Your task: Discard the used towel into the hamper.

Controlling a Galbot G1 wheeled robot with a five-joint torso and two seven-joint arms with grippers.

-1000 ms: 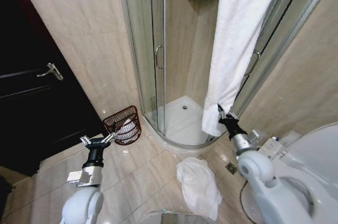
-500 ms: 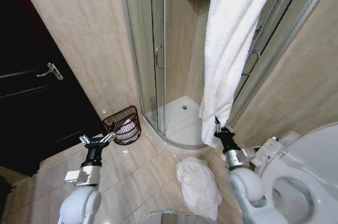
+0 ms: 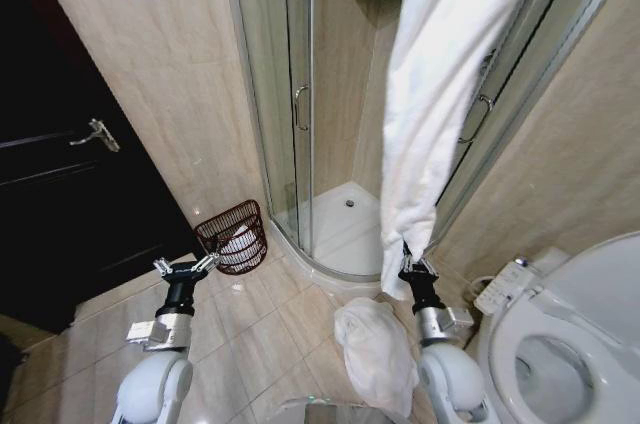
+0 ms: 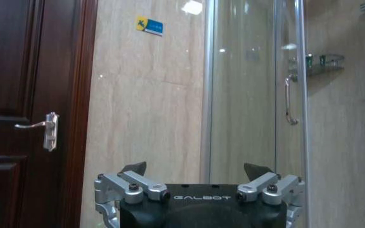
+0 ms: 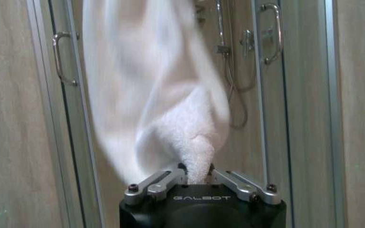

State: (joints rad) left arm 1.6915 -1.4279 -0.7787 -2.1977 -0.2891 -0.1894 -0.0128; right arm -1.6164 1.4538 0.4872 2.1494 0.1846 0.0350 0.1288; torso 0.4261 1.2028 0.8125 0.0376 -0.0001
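Right claw (image 3: 412,266) pinching hanging towel's (image 3: 440,94) bottom corner to drag it free; left claw (image 3: 184,266) spread wide, idle near hamper (image 3: 233,234)

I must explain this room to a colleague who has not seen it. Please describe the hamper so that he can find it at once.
Start from the glass shower cabin at the back of the bathroom. On the tiled floor just left of its door, against the beige wall, stands the hamper. It is a small, dark red-brown wire-mesh basket with something white inside, unlike the loose white towel on the floor nearer the toilet.
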